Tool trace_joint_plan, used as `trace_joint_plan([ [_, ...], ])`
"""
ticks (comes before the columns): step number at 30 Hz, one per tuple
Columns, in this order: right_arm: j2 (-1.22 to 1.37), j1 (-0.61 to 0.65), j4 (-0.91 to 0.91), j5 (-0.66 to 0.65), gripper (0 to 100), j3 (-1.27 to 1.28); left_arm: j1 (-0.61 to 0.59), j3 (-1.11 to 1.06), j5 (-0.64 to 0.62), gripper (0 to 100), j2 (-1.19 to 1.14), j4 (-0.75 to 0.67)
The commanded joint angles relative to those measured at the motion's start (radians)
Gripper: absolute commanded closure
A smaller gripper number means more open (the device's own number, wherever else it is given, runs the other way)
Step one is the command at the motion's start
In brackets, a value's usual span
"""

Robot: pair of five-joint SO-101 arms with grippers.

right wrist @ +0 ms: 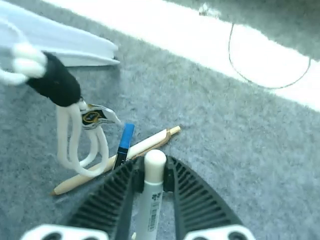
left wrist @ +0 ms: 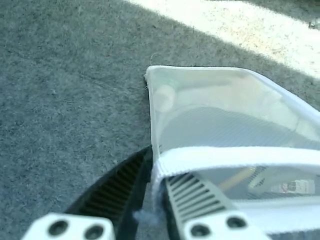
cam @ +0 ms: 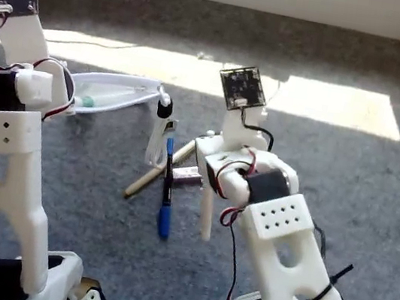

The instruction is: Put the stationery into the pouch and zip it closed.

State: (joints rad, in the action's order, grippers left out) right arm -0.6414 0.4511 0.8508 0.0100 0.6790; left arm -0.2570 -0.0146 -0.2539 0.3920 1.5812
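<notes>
From above, the left arm (cam: pixel 3 142) stands at the near left edge of the grey carpet (cam: pixel 346 188), and the white mesh pouch (cam: pixel 114 92) stretches out from behind it, held up by the gripper beside a sunlit strip (cam: pixel 322 102). At the pouch's free end sit a black toggle (cam: pixel 164 106) and a white cord loop (cam: pixel 157 143). Just beside the loop, a blue pen (cam: pixel 167 190) lies across a beige pen (cam: pixel 152 175). The right arm (cam: pixel 278 231) is next to them, and under its wrist hangs what seems to be a white marker (cam: pixel 205 216), though the arm hides how it is held.

In the left wrist view, the left gripper (left wrist: pixel 154 167) has its ribbed jaws pinched tight on the pouch's (left wrist: pixel 225 115) white fabric edge. The mouth gapes open beyond them, and a pale, slim shape shows faintly through the mesh.

In the right wrist view, the right gripper (right wrist: pixel 152 172) is clamped around the white marker (right wrist: pixel 149 205), whose rounded cap pokes out just past the fingertips. Ahead on the carpet (right wrist: pixel 240 150) the blue pen (right wrist: pixel 125 142) crosses the beige pen (right wrist: pixel 145 145), with the cord loop (right wrist: pixel 75 145) resting on the beige pen's left part. The black toggle (right wrist: pixel 55 82) sits above the loop, near the pouch (right wrist: pixel 65 42). A thin cable (right wrist: pixel 270 75) curls over the sunlit strip (right wrist: pixel 165 25)
</notes>
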Motion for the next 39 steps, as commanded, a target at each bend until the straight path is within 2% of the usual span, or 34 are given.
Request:
trace_joint_plan([
  [1, -0.165, -0.01, -0.018, 0.003, 98.2, 0.005, 0.065, 0.024, -0.002, 99, 0.015, -0.017],
  [7, -0.357, -0.008, -0.019, 0.003, 98.2, 0.01, 0.067, 0.054, -0.003, 99, 0.015, -0.012],
  [14, -0.512, 0.147, -0.019, 0.003, 98.2, 0.004, 0.064, 0.047, -0.003, 99, 0.012, -0.012],
  [24, -0.536, 0.302, -0.025, 0.0, 98.2, -0.119, 0.061, 0.045, -0.002, 99, 0.01, -0.012],
  [31, -0.536, 0.38, -0.027, -0.095, 98.2, -0.17, 0.061, 0.028, -0.002, 99, 0.013, -0.014],
  [35, -0.536, 0.4, -0.124, -0.095, 98.2, -0.166, 0.061, 0.024, 0.0, 99, 0.013, -0.017],
  [39, -0.536, 0.4, -0.295, -0.095, 98.2, -0.165, 0.061, 0.024, 0.0, 99, 0.013, -0.017],
])
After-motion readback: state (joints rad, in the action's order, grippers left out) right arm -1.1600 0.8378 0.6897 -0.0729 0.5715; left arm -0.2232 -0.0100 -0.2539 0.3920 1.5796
